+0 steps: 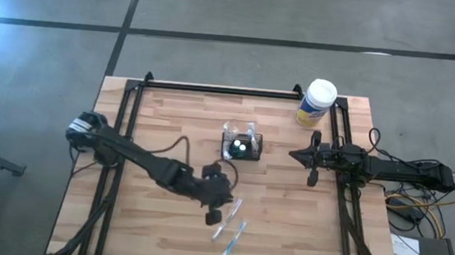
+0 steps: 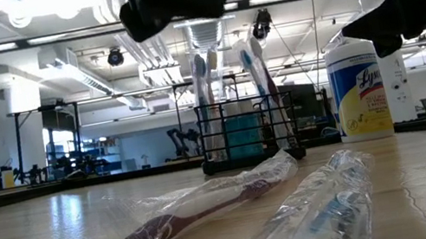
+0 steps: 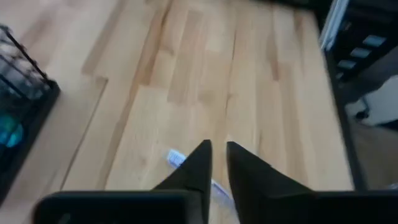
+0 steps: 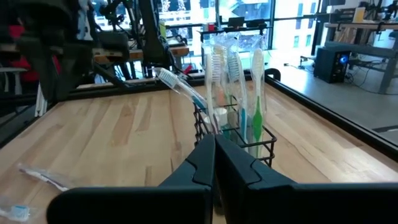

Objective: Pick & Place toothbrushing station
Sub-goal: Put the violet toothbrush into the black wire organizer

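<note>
The toothbrushing station, a small black wire caddy [image 1: 241,145], stands on its base at the table's middle. Several toothbrushes [image 4: 239,81] stand upright in it; one [image 4: 177,86] leans out over its rim. Nearer the front edge, two plastic-wrapped toothbrushes [image 1: 230,213] [image 1: 231,242] lie flat on the wood. My left gripper [image 1: 217,205] hangs by the far end of the first wrapped brush [image 3: 176,157], its fingers a narrow gap apart, holding nothing. My right gripper [image 1: 298,156] waits shut at the right, pointing level at the caddy [image 4: 249,140].
A white-lidded yellow-and-blue wipes canister [image 1: 316,102] stands at the far right corner, behind my right arm. Black frame rails [image 1: 214,88] run along the far, left and right edges. Bare wood [image 1: 153,220] lies at the front left.
</note>
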